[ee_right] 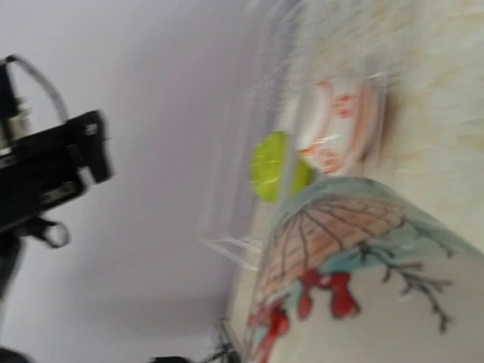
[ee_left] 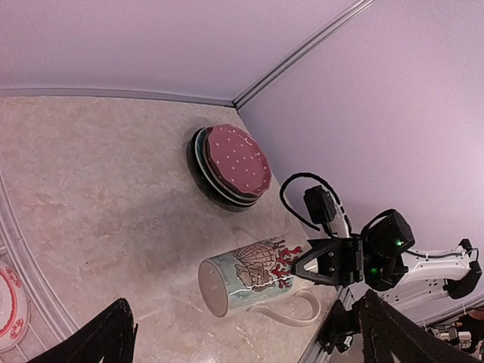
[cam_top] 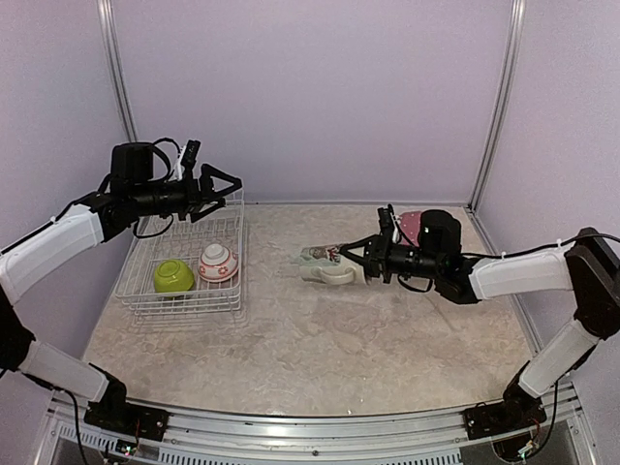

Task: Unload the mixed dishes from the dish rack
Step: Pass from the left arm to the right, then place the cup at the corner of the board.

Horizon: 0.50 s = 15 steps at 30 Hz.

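Over the dish rack point(cam_top: 184, 310): left gripper point(cam_top: 228, 184) spread | right gripper point(cam_top: 354, 260) against cream mug point(cam_top: 318, 260), grip closed on it | plate stack point(cam_top: 411, 225) half hidden behind it

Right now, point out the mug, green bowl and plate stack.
mug point(ee_left: 249, 276), left wrist view, printed side.
green bowl point(cam_top: 173, 276), top external view, its middle.
plate stack point(ee_left: 238, 160), left wrist view, pink top plate.

A lab test booth: plain lilac walls point(cam_top: 310, 97), aluminium corner posts point(cam_top: 499, 97).
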### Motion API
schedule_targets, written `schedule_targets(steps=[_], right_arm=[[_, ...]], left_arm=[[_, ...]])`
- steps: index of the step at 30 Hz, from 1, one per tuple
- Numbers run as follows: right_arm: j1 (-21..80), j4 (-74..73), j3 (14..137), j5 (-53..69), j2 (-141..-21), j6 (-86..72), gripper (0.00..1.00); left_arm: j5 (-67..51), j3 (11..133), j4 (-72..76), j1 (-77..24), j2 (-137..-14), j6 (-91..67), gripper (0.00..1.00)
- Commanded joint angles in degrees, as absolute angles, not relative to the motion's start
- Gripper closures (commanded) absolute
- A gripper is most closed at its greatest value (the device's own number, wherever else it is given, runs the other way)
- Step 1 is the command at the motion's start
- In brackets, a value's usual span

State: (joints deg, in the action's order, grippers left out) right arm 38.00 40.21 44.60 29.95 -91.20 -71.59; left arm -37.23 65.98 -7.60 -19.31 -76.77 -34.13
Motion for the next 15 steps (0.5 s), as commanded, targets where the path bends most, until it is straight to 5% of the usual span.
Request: schedule_targets(steps=[1, 9, 15], right_arm=[[36.76, 22.57, 44.89, 24.06, -81.37, -59.64, 1.0], [36.03, -25.77, 56.58, 1.61, -75.55, -43.82, 1.0], [34.72, -45.42, 64.04, -14.36, -74.89, -46.0, 1.0]], left_arm=[[-33.8, 67.88, -10.49, -19.06, -74.21, -30.94, 0.01], [-31.68, 68.07, -11.59, -19.1, -72.96, -29.54, 0.01], [-31.78, 68.54, -12.21, -19.09, -73.08, -29.83, 0.01]])
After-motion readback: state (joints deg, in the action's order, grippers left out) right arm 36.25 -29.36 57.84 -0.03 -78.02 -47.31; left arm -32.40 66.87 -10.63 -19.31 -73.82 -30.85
